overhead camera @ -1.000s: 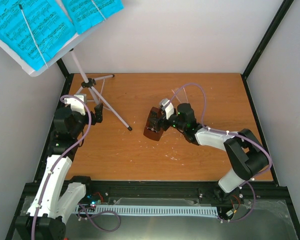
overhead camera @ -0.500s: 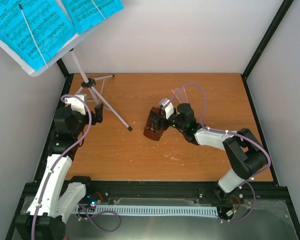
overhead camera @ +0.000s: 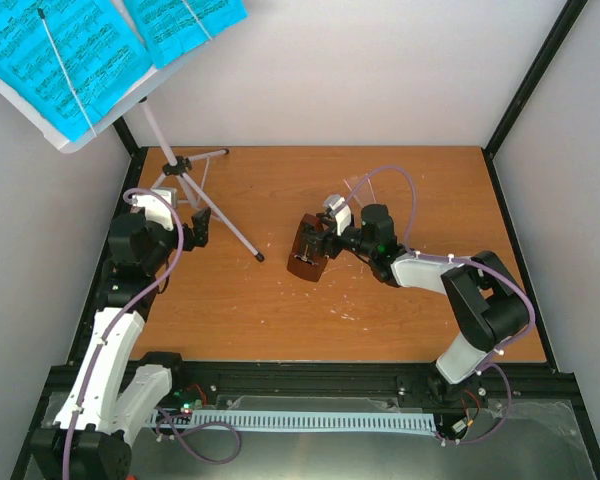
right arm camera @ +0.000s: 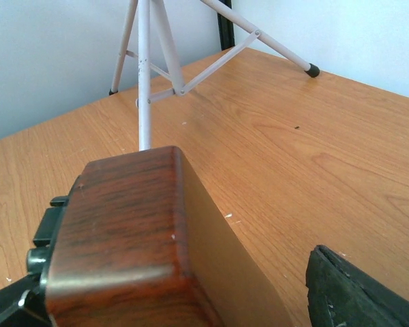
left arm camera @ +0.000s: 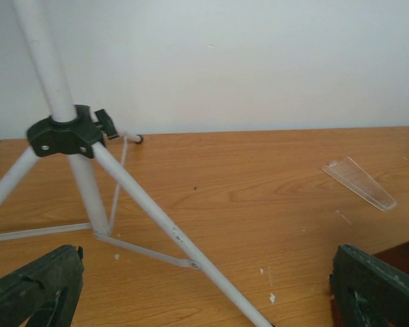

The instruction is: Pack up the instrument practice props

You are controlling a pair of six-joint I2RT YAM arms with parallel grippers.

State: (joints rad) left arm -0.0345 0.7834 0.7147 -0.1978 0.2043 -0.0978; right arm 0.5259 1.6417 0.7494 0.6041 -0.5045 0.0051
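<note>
The silver music stand (overhead camera: 185, 165) stands at the table's back left, and its desk carries bright blue sheet-music pages (overhead camera: 65, 60). My left gripper (overhead camera: 195, 228) is open and high by the tripod; one leg (left arm camera: 163, 218) runs between its fingers (left arm camera: 31, 293) without touching them. The brown metronome (overhead camera: 306, 252) sits mid-table. My right gripper (overhead camera: 322, 238) is open and straddles the metronome (right arm camera: 123, 238). Its right finger (right arm camera: 358, 293) stands clear of the wood; the left one is mostly hidden. A clear plastic cover (left arm camera: 360, 182) lies flat on the table.
White walls close in the back and both sides, with black frame posts (overhead camera: 535, 75) at the corners. The tripod's legs (right arm camera: 259, 34) spread across the back-left of the orange wooden table (overhead camera: 410, 310). A black rail (overhead camera: 310, 375) runs along the near edge.
The right gripper's jaws have narrowed around the metronome and its wrist has shifted slightly. The left gripper has edged a little toward the tripod leg.
</note>
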